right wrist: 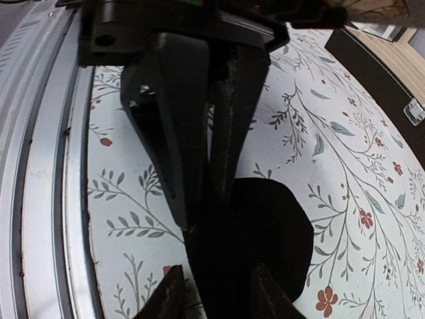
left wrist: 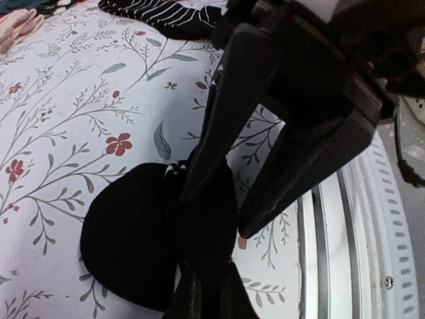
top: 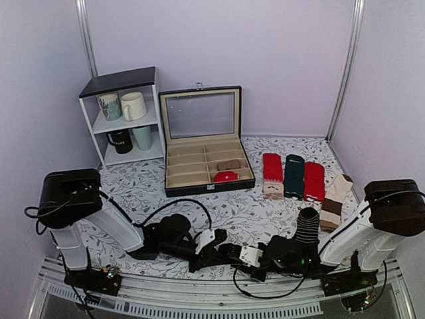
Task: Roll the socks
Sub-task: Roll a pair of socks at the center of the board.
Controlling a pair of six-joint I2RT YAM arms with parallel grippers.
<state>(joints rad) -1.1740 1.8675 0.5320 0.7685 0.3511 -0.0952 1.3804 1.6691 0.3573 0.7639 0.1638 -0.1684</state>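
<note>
L jaws: shut, pinching black sock fabric.
Socks: on tabletop by front edge, btwn both arms.
R jaws: part-apart astride fabric; can't tell if clamped.
Progress: prob. mid-roll; no tight bundle yet.

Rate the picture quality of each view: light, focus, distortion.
Top external: even, soft light and sharp; the corner poles lean from the steep angle. Left wrist: floral tablecloth crisp, but the black sock is a flat dark mass without fabric detail. Right wrist: same loss in the sock; the right gripper's fingers at the bottom edge are soft.
</note>
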